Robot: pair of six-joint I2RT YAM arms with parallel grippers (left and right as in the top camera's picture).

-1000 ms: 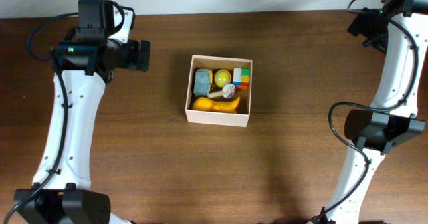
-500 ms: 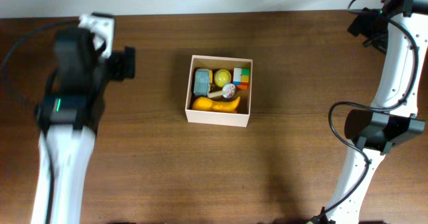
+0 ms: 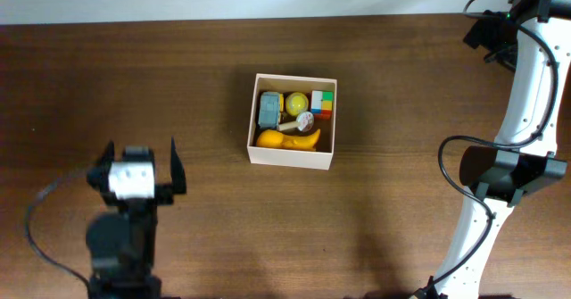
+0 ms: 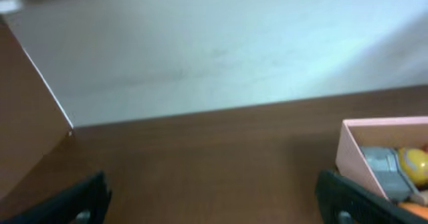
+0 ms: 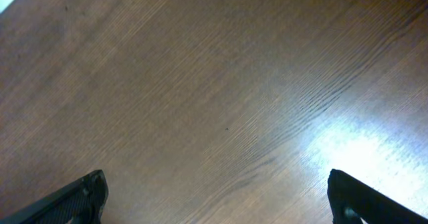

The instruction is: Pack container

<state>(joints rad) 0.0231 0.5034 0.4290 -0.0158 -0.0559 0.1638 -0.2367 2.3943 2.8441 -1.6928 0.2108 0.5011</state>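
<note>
We are holding the left tool (image 3: 140, 154) and right tool (image 5: 214, 187) wide open and empty, well apart from the container (image 3: 292, 159), judging it packed.

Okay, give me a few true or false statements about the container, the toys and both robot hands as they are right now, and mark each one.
1. The container holds several toys. True.
2. The left hand grips a toy. False: it is open and empty, well apart from the container.
3. A multicoloured cube sits in a corner of the container. True.
4. The right hand hangs over the container. False: it is open, and its wrist view shows only bare table below.
5. The yellow ball lies on the table beside the container. False: it is inside.
</note>
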